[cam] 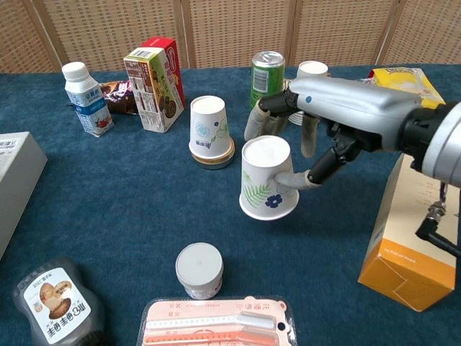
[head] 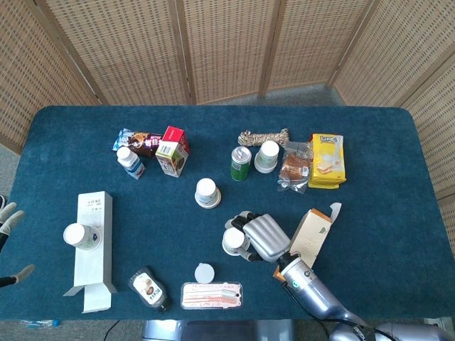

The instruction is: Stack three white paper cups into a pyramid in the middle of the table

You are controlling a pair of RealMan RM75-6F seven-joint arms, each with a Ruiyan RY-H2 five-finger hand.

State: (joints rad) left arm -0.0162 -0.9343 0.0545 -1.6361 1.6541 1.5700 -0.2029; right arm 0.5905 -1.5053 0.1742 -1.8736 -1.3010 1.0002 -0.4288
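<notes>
Head view, largest to smallest: the blue table [head: 85, 135] fills the frame, and on its left side lies a long white box [head: 94, 249] with a paper cup [head: 77, 235] resting on it. Your right arm [head: 313, 293] reaches in from the lower right, passing just in front of the tilted orange carton [head: 313, 232], and your right hand [head: 261, 236] sits near the middle of the table. At the far left edge your left hand [head: 8, 220] shows only in part, its fingers apart and holding nothing. Along the back edge you have a yellow snack pack [head: 326, 160], a red-and-green carton [head: 172, 150], a green can [head: 241, 163], a stack of cups [head: 267, 155], a small milk bottle [head: 130, 162] and a coil of rope [head: 264, 135]. In the chest view your right hand's fingers [cam: 299, 179] hold the leaf-printed cup [cam: 267, 178] upside down and tilted, just right of and nearer the camera than the inverted cup [cam: 209, 127] that stands on a round lid at the table's centre; you cannot tell whether the held cup's rim touches the table. At the near edge lie a toothbrush pack [cam: 220, 323], a dark sauce bottle [cam: 56, 304] and a small white jar [cam: 199, 269].
</notes>
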